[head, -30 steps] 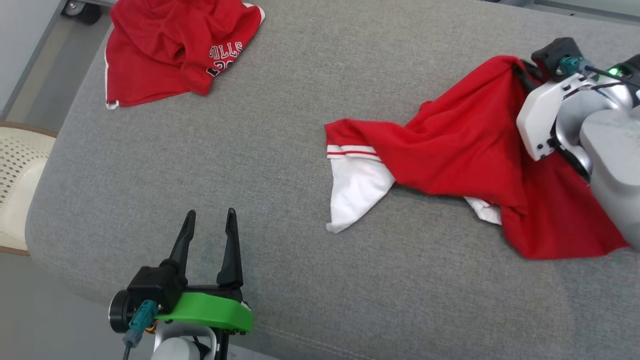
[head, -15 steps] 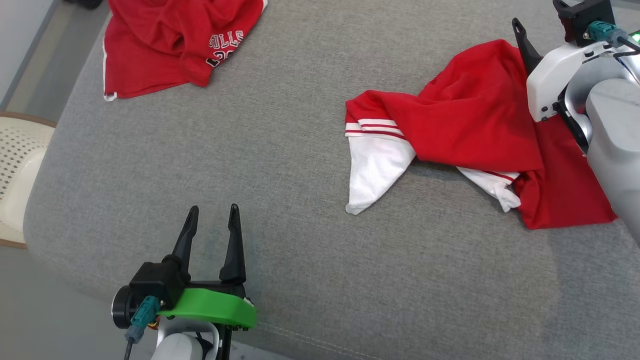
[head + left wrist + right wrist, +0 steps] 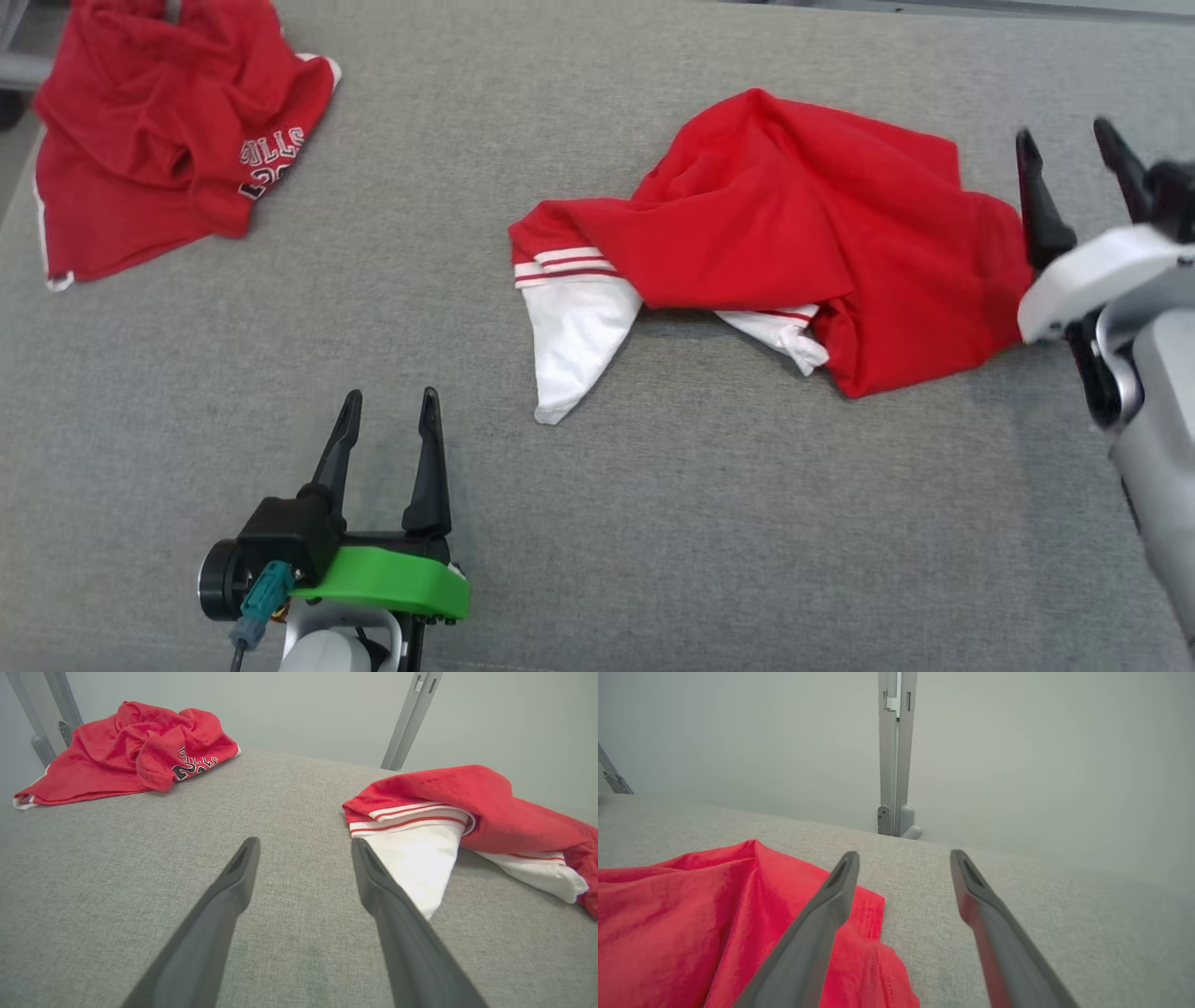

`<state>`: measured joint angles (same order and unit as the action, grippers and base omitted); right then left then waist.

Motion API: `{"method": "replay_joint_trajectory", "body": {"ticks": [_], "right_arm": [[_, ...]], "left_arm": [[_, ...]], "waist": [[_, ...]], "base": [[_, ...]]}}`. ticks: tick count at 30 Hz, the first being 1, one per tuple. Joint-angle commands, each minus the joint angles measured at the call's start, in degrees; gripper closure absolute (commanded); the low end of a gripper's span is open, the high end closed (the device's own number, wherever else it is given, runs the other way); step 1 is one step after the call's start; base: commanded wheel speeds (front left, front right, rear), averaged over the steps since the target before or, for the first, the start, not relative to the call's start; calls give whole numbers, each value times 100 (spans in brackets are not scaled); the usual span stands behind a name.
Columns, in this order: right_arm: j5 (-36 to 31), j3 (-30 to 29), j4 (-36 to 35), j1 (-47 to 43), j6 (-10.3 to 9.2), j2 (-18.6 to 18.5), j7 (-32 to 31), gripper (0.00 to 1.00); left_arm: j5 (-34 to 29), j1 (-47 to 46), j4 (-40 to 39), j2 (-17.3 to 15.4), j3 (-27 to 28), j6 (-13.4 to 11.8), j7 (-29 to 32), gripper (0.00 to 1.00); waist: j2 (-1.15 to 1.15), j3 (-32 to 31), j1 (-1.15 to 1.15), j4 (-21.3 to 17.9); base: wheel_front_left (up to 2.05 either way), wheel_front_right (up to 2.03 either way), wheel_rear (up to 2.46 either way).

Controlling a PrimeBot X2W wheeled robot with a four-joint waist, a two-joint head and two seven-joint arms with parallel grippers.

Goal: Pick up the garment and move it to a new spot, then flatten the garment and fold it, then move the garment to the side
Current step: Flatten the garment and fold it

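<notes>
The garment point(image 3: 784, 243), a red shirt with white, red-striped sleeves, lies crumpled on the grey cushion point(image 3: 653, 523), right of centre. My right gripper point(image 3: 1069, 140) stands open at its right edge, nothing between the fingers. From the right wrist view the garment point(image 3: 691, 933) lies under and left of the open right gripper point(image 3: 903, 858). My left gripper point(image 3: 387, 406) is open near the front, left of the garment's white sleeve point(image 3: 574, 341). In the left wrist view the open left gripper point(image 3: 303, 847) points over bare cushion, the garment point(image 3: 467, 807) to its right.
A second red garment with lettering point(image 3: 159, 140) lies bunched at the cushion's far left; it appears again point(image 3: 131, 751) in the left wrist view. Grey metal posts point(image 3: 894, 751) stand behind the cushion's far edge against a pale wall.
My right gripper opened and let go of the garment, which settled onto the cushion. The gripper drew back to the garment's right edge. The head camera also shifted, so the whole scene moved.
</notes>
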<state>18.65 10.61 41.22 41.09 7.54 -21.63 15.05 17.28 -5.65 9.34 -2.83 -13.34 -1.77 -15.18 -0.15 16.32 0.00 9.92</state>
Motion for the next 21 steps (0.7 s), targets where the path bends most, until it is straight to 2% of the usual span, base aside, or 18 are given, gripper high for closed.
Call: {"method": "replay_joint_trajectory", "body": {"ticks": [1,5,11,15,21], "right_arm": [[-74,-165,-144,-284,-10,101,13,0],[-237,-884,-692,-1275,-10,555,14,0],[-348,-1395,-933,-2073,-10,1131,14,0],[-366,-1582,-842,-2096,-9,1351,15,0],[-457,-1775,-323,-1685,-10,1397,15,0]], "left_arm": [[-49,70,-13,-12,19,15,3,0],[-108,122,5,-13,43,41,3,0],[-173,134,43,-29,46,77,3,0],[-174,110,74,-37,48,62,3,0],[-187,24,111,-41,52,85,3,0]], "waist": [[15,-290,0,-407],[15,-401,0,-632],[15,-454,0,-716],[15,-362,0,-654],[15,-233,0,-460]], "base": [[0,0,0],[0,0,0],[0,0,0],[0,0,0],[0,0,0]]}}
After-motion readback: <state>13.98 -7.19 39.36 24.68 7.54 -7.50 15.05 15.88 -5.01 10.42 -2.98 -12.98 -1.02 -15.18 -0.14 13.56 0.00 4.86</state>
